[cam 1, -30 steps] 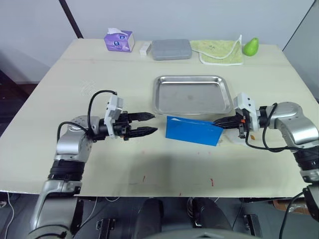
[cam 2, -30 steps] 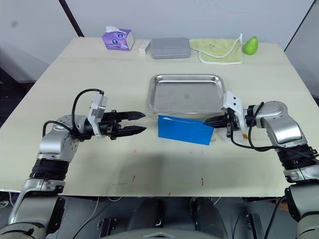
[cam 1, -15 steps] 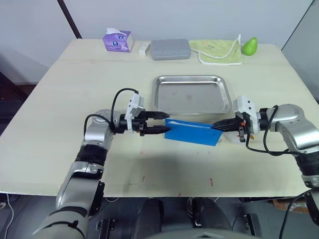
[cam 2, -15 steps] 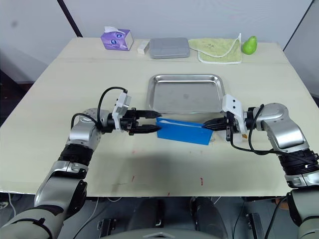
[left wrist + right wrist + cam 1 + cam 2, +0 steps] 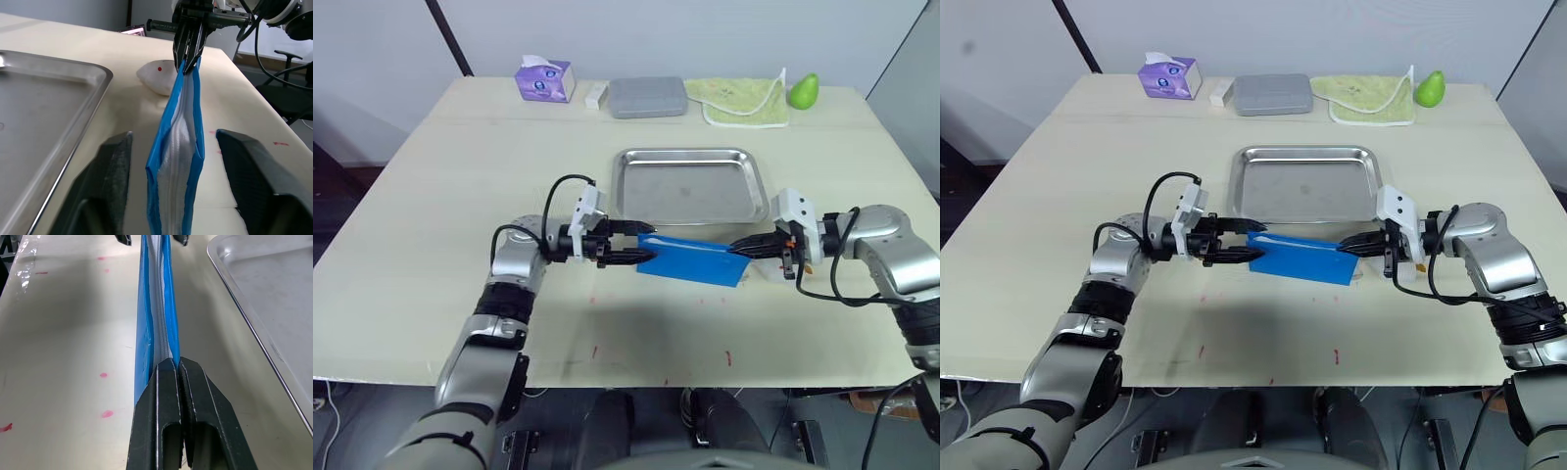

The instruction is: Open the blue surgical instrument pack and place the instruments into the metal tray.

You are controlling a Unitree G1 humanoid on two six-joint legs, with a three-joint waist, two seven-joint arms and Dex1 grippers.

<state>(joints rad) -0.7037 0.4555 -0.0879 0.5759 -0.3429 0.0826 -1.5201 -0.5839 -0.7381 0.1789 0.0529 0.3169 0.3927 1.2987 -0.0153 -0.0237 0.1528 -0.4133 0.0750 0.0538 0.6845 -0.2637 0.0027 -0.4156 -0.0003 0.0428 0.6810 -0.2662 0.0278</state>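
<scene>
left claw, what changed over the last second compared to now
The left claw travelled across the table toward the blue surgical instrument pack and now has its open fingers either side of the pack's free end, not yet closed on it. The right claw stayed shut on the other end, holding the pack on edge. The metal tray has not moved.

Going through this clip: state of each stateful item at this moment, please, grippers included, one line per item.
blue surgical instrument pack: still sealed, held on edge beside the tray.
metal tray: empty.
right gripper: shut on one end of the pack.
left gripper: open, fingers either side of the pack's other end, not touching.
grey case: closed.
tissue box: open, tissue sticking out.
</scene>
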